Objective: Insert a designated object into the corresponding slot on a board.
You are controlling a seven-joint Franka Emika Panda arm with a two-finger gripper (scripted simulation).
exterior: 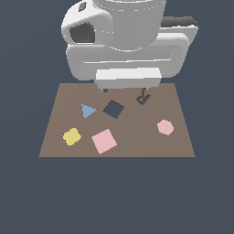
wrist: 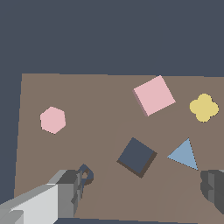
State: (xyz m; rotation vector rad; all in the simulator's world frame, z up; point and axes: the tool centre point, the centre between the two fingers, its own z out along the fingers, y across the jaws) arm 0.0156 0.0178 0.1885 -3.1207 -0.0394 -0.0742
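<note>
The flat light-pink square block (exterior: 104, 140) lies on the brown board (exterior: 137, 141) near its front edge, a little to the exterior view's left; it also shows in the wrist view (wrist: 154, 95). The dark navy diamond-turned slot (exterior: 113, 109) lies just behind it, also seen in the wrist view (wrist: 137, 156). My gripper (exterior: 125, 90) hangs above the board's far edge, behind the slot, apart from the block. Its jaws stand wide apart and empty; the fingers (wrist: 70, 192) show at both lower corners of the wrist view.
On the board lie a blue triangle (exterior: 87, 110), a yellow rounded piece (exterior: 71, 136), a pink hexagon (exterior: 165, 127) and a small dark irregular mark (exterior: 143, 98). The arm's large white body (exterior: 123, 41) looms over the board's far side.
</note>
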